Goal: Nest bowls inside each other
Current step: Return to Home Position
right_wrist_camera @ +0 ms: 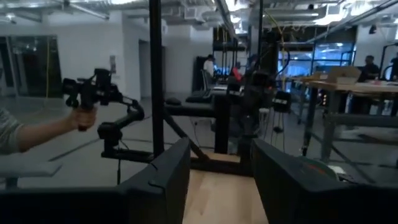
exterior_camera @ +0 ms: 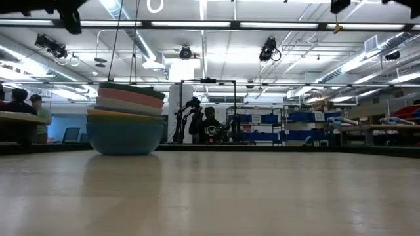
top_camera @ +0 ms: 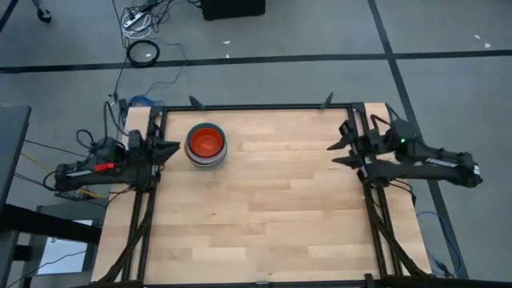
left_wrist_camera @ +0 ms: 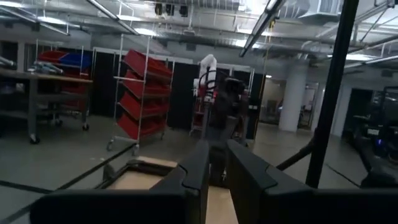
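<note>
The bowls (top_camera: 206, 145) stand nested in one stack at the table's far left, a red-orange one innermost. In the low view the stack (exterior_camera: 126, 118) rests on the base of a light blue bowl, with orange, white, pink and green rims above it. My left gripper (top_camera: 174, 148) is at the table's left edge, just left of the stack. It points level toward the right, its fingers (left_wrist_camera: 249, 174) a narrow gap apart with nothing between them. My right gripper (top_camera: 332, 154) is at the right edge, pointing level toward the left. It is open and empty (right_wrist_camera: 221, 149).
A black frame (top_camera: 256, 106) runs round the wooden table top, with posts at the far corners. The board (top_camera: 272, 208) between the arms and toward the near edge is bare. Beyond the table, a person's hand (right_wrist_camera: 81, 118) holds a black handheld rig.
</note>
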Tool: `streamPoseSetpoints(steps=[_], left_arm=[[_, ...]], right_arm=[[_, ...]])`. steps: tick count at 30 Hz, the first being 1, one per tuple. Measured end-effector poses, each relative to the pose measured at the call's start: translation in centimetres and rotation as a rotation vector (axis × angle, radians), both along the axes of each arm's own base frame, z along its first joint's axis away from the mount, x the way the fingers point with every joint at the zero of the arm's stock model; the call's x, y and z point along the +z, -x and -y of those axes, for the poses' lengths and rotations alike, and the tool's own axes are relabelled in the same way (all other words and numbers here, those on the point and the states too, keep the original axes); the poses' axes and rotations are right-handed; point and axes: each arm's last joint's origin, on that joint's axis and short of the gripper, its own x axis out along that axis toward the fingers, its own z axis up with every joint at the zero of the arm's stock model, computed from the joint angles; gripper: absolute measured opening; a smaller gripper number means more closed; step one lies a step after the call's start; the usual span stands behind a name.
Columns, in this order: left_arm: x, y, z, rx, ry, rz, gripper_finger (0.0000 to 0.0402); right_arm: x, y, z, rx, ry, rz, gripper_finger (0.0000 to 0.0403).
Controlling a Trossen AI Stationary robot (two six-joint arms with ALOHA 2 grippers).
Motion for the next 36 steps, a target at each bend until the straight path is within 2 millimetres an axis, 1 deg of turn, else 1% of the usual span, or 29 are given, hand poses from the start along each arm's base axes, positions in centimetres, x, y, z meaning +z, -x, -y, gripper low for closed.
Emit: streamPoseSetpoints(steps=[3,6,13,16,19,25,30,36], left_arm=[[-2.2,-0.6,0.0,-0.003,0.008,0.009,0.0060],[-4.1,-1.2,-0.1,-0.010,0.027,0.044,0.0060],[-9.0,-3.0,-0.1,-0.064,0.093,0.019,0.0060],[-9.6,-3.1,-0.1,-0.069,0.101,-0.045,0.0060],[-9.6,-3.1,0.0,-0.077,0.061,-0.054,0.0060],[-9.6,-3.1,-0.1,-0.042,0.002,-0.066,0.0060],[-9.7,-3.2,-0.1,-0.047,0.022,-0.071,0.0060],[-9.8,-3.2,-0.1,-0.052,0.046,-0.074,0.0060]], right_arm=[[-2.4,-0.1,0.0,0.001,-0.020,0.006,0.0160],[-5.2,-0.5,0.1,0.003,-0.045,-0.031,0.0160],[-10.8,-0.9,0.3,-0.022,-0.073,-0.031,0.0160],[-12.8,-0.8,0.3,-0.034,-0.092,-0.020,0.0160],[-13.4,-0.9,0.3,-0.045,-0.104,-0.068,0.0160],[-13.5,-0.9,0.4,-0.062,-0.070,-0.069,0.0160],[-13.3,-0.9,0.4,-0.054,-0.093,-0.056,0.0160],[-11.0,0.3,0.0,0.008,-0.072,0.183,0.0160]])
